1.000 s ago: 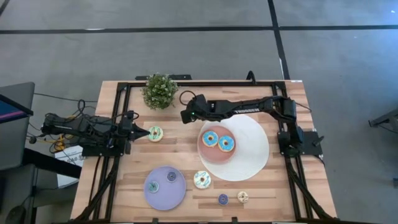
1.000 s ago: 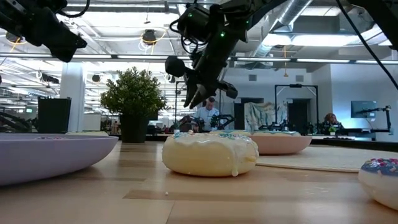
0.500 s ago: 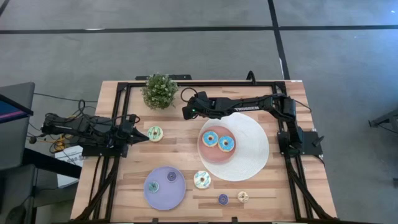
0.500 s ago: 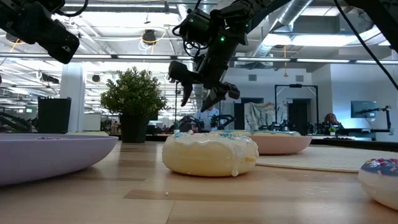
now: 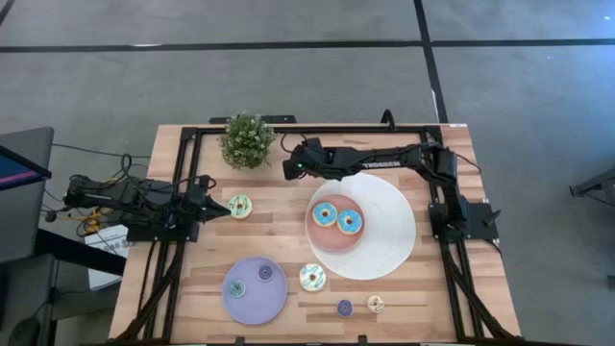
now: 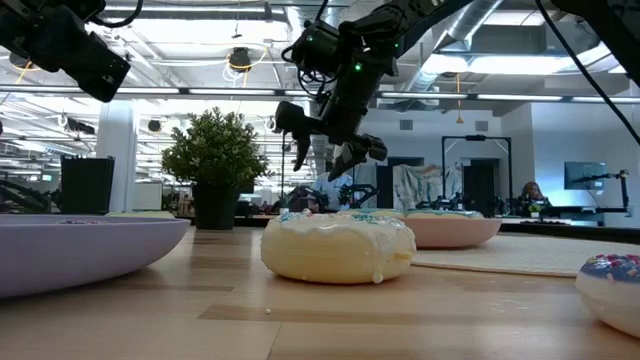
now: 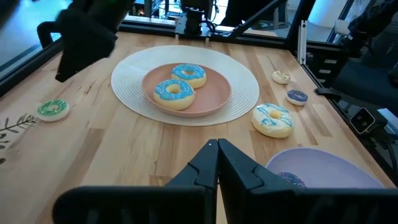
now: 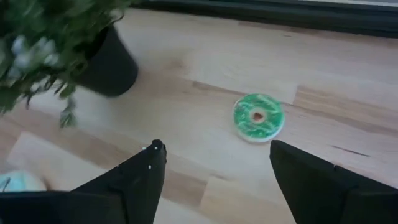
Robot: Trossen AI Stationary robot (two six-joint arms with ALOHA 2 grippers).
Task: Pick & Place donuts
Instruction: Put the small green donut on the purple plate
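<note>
The right gripper hangs above the table beside the potted plant, fingers spread wide and empty. A green-iced donut lies on the wood nearby, just ahead of the left gripper, whose fingers are pressed together. Two blue-iced donuts sit on the pink plate; other donuts lie near and on the lavender plate

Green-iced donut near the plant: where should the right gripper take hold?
The green-iced donut lies flat on the table, hole up. Probably best to come straight down with the open right gripper and pinch across the outer rim; the plant pot stands apart from it.
</note>
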